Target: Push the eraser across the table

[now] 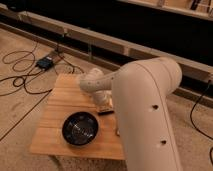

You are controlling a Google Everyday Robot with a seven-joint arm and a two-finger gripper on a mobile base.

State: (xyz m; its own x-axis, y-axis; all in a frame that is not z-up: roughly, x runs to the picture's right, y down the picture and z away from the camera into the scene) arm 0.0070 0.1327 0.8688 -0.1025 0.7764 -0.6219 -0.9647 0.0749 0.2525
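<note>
The table is a small low one with a light plank top. The eraser is a small dark flat block with a reddish edge, lying near the table's middle, just right of the bowl. My gripper hangs from the white wrist and reaches down right above and behind the eraser, at or very near it. My large white arm covers the table's right part.
A black bowl sits on the front middle of the table, just left of the eraser. Black cables and a small dark box lie on the floor to the left. A dark wall base runs behind.
</note>
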